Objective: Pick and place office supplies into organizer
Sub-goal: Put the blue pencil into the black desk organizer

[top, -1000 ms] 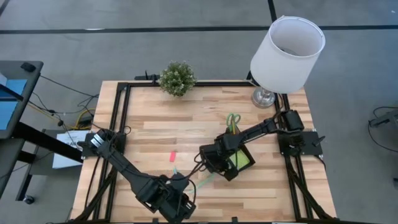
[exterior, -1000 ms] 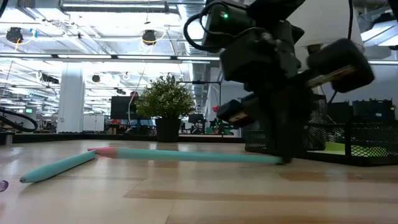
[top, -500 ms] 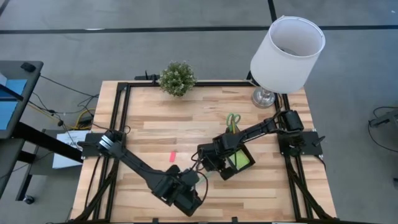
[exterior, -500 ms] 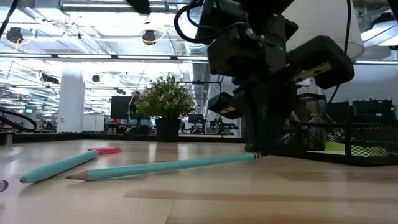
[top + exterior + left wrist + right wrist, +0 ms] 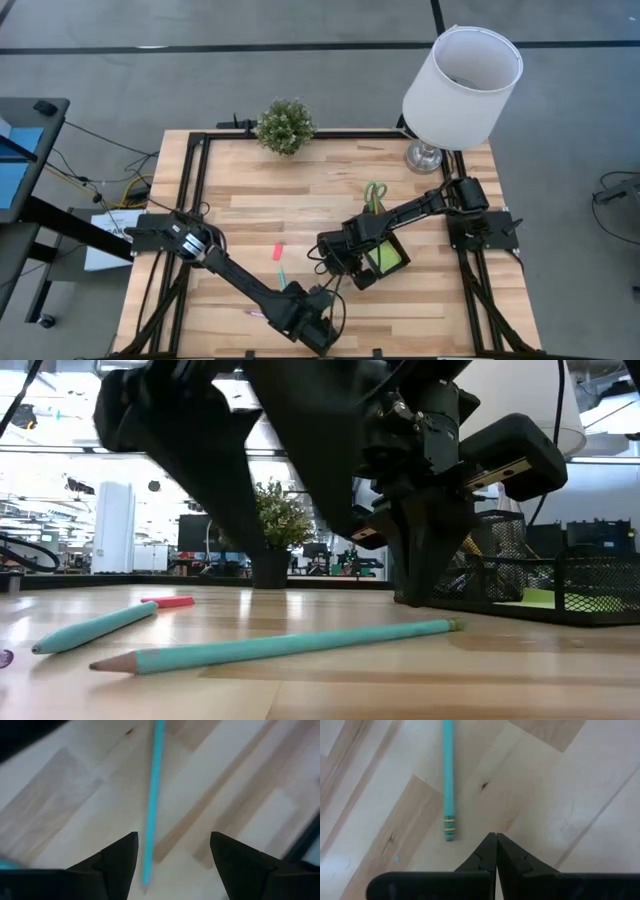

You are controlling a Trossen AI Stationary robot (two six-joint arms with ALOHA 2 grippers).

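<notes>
Teal pencil (image 5: 270, 648) lying flat on the wooden table (image 5: 300, 210), free of both arms, its eraser end near the organizer (image 5: 385, 258) and its sharpened tip toward the table's near edge. My left gripper (image 5: 172, 860) hangs above it with fingers spread wide and nothing between them; the shaft runs through the gap in the left wrist view. My right gripper (image 5: 495, 851) is clenched empty, poised just beside the pencil's eraser end and next to the organizer.

I judge the pencil light, stiff and round, so apt to roll or skid on the smooth boards; I would pinch it across the shaft near mid-length, fingers square to its axis.

A second teal pen (image 5: 95, 630) and a pink eraser (image 5: 170, 601) lie farther off on the table, and green-handled scissors (image 5: 375, 195) stand at the organizer's far end, with a lime-green pad (image 5: 385, 260) inside it.

The table is pale butcher-block framed by black rails. A potted plant (image 5: 285, 125) and a white lamp (image 5: 462, 85) stand along its far edge. Beyond is a grey floor and an open, brightly lit workspace.
</notes>
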